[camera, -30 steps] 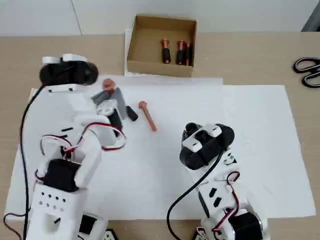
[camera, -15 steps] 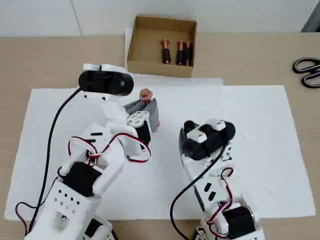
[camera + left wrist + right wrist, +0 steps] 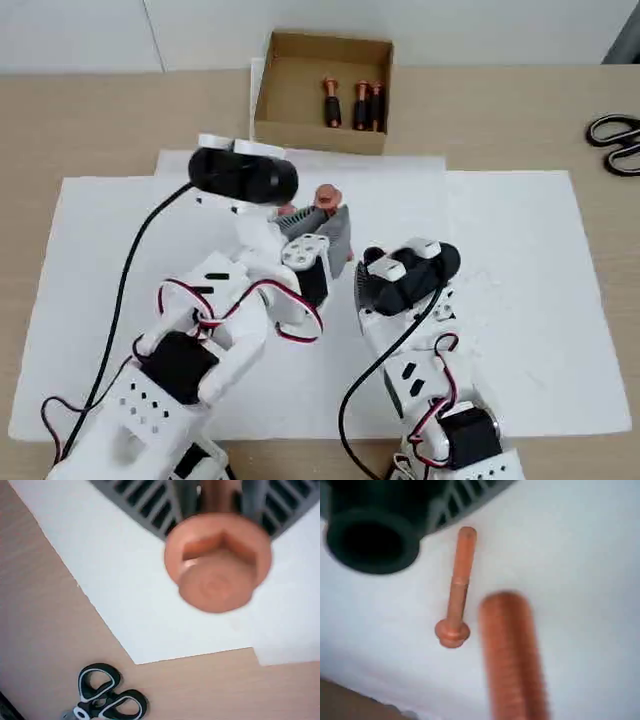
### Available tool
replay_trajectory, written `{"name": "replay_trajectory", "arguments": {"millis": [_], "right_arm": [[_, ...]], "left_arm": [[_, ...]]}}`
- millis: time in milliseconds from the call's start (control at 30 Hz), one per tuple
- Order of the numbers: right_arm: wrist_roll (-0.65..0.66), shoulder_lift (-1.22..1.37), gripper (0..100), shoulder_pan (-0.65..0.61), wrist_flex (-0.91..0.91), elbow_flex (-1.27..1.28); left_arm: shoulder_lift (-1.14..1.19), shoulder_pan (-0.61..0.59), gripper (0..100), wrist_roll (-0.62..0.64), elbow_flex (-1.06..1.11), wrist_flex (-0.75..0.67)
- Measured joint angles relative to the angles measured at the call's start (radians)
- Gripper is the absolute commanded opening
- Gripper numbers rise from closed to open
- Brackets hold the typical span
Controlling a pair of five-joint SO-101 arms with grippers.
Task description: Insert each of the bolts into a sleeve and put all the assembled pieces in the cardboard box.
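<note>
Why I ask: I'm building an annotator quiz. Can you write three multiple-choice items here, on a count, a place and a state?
1. How many assembled pieces lie in the cardboard box? A one B three C five
2. Where are the scissors? A in the cardboard box B in a gripper C on the bare table
3. The left gripper is: A open B shut on a bolt C shut on the scissors
Key: 1B, three lie side by side; 2C, they rest by the table's edge; 3B, it clamps the bolt's shank.
</note>
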Motion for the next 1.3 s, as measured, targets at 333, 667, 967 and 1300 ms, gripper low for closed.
{"name": "replay_trajectory", "arguments": {"millis": [333, 667, 967, 1300], "right_arm": [[-0.077, 0.0, 0.4, -0.064, -0.002, -0.002], [-0.083, 0.0, 0.4, -0.103, -0.002, -0.002], [-0.083, 0.0, 0.4, -0.12, -0.002, -0.002], [-0.083, 0.002, 0.4, -0.132, -0.002, 0.0]], "left_arm": [[0.0, 0.0, 1, 0.0, 0.055, -0.055], [0.0, 0.0, 1, 0.0, 0.057, -0.055], [0.0, 0.0, 1, 0.0, 0.06, -0.055], [0.0, 0.041, 1, -0.117, 0.109, -0.055]]}}
